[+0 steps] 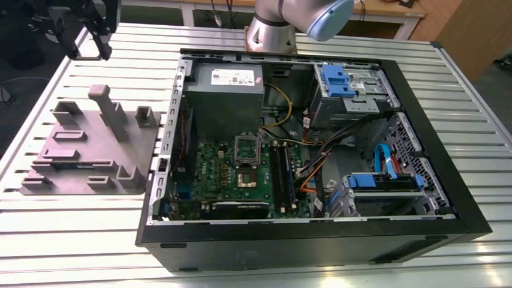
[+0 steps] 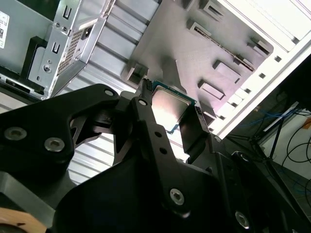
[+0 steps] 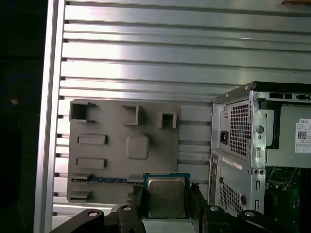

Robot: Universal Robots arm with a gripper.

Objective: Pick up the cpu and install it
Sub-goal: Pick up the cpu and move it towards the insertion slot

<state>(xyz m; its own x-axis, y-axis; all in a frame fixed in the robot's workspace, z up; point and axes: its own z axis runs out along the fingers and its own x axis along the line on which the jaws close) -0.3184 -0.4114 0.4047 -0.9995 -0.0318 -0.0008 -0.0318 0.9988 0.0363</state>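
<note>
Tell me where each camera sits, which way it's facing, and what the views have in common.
Exterior view: off the arm, above the table, looking down on the open computer case and grey fixture; the arm shows behind the case.
First wrist view: on the arm, facing down past the gripper onto the fixture and case; its black fingers show.
Second wrist view: on the arm, close behind the gripper, looking along its fingers.
Shared: both wrist views show the gripper shut on the cpu.

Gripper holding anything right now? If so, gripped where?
Yes. The gripper holds the cpu, pinched by two opposite side edges, with its metal top uncovered in both wrist views.
</note>
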